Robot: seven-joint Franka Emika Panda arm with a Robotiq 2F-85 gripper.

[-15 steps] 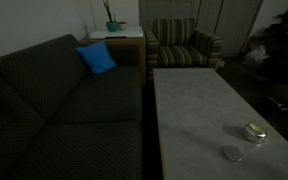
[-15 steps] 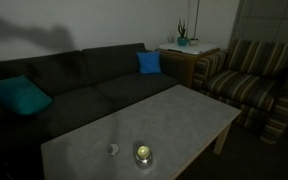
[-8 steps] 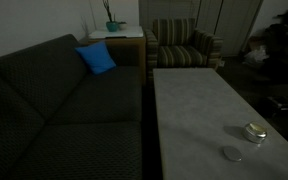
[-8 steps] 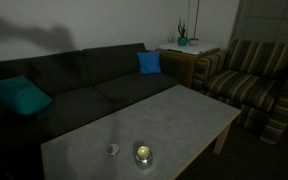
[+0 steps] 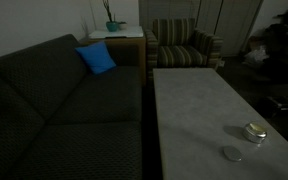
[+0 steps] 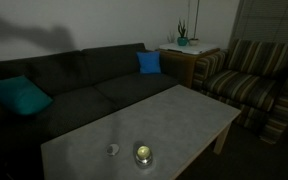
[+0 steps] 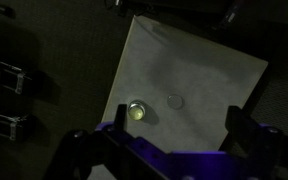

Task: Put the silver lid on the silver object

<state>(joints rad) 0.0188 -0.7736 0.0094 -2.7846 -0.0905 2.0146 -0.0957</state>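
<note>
Gripper (image 7: 169, 150) hangs high over the table (image 7: 209, 75), its two fingers spread wide and holding nothing. Far below, the lid (image 7: 175, 101) lies flat on the tabletop just beside the tin (image 7: 137, 111), apart from it, near one end of the table in both exterior views. I judge the lid light, stiff and slippery, and so thin that the only hold is a pinch across opposite edges of its rim. Being round, it has no long axis; its face points up. The tin seems to stand upright. A dark sofa (image 5: 54, 100) runs alongside the table.
</note>
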